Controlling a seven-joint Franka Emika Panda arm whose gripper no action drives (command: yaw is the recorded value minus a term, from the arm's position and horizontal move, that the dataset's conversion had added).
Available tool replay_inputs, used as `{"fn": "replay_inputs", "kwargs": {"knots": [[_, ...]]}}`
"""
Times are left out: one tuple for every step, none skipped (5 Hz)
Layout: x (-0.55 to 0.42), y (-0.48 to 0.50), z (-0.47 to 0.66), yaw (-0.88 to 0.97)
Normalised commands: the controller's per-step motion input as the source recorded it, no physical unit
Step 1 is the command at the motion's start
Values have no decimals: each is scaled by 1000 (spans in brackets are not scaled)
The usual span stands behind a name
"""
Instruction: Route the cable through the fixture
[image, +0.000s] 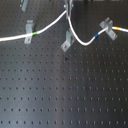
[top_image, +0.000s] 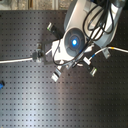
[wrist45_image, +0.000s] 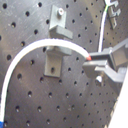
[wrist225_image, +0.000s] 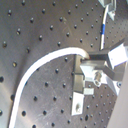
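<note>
Clamped on the cable (wrist45_image: 37, 49), the end effector (wrist45_image: 92, 62) holds it just beside the fixture (wrist45_image: 56, 52) on the table (image: 60, 95).

In the second exterior view the arm (top_image: 92, 20) shows a white rounded casing with a glowing blue round light (top_image: 74, 41) set in a dark ring; black cables (top_image: 100, 22) loop over it. In the first wrist view the gripper (wrist45_image: 100, 65) fingers (wrist45_image: 102, 57) are grey and blocky.

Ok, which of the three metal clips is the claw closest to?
The middle fixture, slanted upright just below the claw; the other two clips sit out to either side.
</note>
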Motion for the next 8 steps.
{"fn": "replay_inputs", "kwargs": {"knots": [[189, 20, 198, 377], [155, 2, 134, 306], [154, -11, 128, 300], [-156, 22, 210, 29], [0, 0, 28, 0], [38, 217, 161, 57], [36, 190, 234, 69], [161, 79, 247, 51]]}}
